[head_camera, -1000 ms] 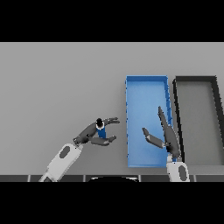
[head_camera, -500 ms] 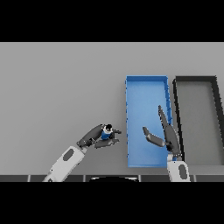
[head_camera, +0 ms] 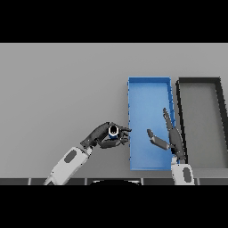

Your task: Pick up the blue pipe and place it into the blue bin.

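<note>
My left hand (head_camera: 100,137) is curled round the blue pipe (head_camera: 114,132), which shows end-on as a dark ring with a blue body. It hangs just left of the blue bin (head_camera: 149,89), near the bin's lower left wall. My right hand (head_camera: 171,138) is open, with straight fingers, over the bin's lower right part and its right wall. Nothing lies in the bin's visible floor.
A black bin (head_camera: 200,83) stands directly right of the blue one, almost touching it. The grey table (head_camera: 58,89) stretches wide to the left and behind.
My left hand has carried the pipe to the right, closer to the blue bin's left wall. The right hand has stayed where it was.
</note>
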